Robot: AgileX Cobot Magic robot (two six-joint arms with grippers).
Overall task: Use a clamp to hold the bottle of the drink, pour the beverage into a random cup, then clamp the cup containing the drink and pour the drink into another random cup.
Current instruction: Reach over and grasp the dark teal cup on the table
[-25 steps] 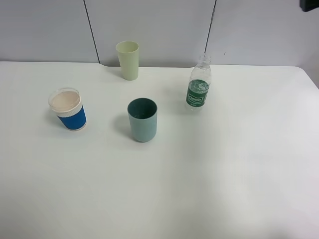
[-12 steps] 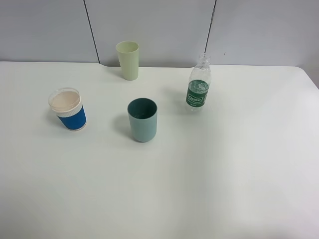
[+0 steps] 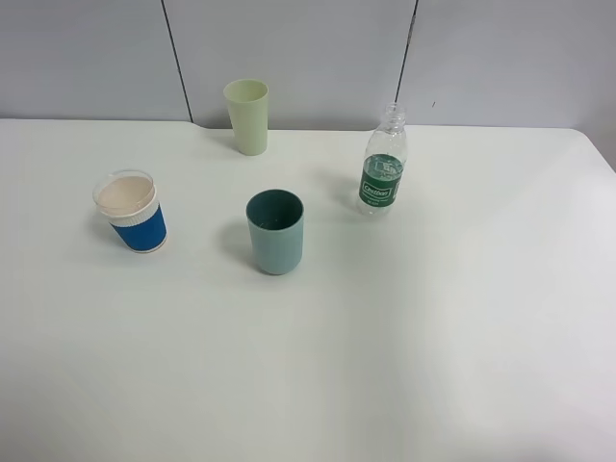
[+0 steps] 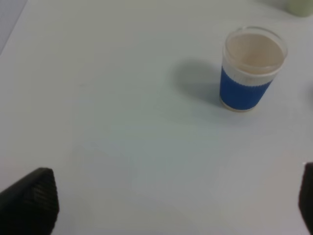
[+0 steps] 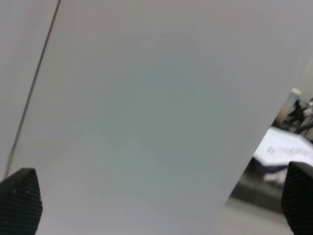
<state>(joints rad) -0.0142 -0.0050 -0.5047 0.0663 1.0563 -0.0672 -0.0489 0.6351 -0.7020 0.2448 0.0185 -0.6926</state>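
A clear, uncapped bottle (image 3: 385, 164) with a green label stands upright at the back right of the white table (image 3: 433, 337). A teal cup (image 3: 275, 231) stands in the middle, a pale green cup (image 3: 247, 115) at the back, and a blue-sleeved white cup (image 3: 132, 212) at the left. The blue-sleeved cup also shows in the left wrist view (image 4: 252, 68), far ahead of my open, empty left gripper (image 4: 168, 200). My right gripper (image 5: 159, 198) is open and empty, facing a grey wall. Neither gripper shows in the exterior high view.
Grey wall panels (image 3: 308, 48) run behind the table's back edge. The right wrist view shows a wall panel seam (image 5: 34, 83) and some blurred room clutter (image 5: 288, 142) beyond the wall's edge.
A dark part at the top right corner of the exterior high view one second ago is gone from view. The bottle and the three cups have not moved.
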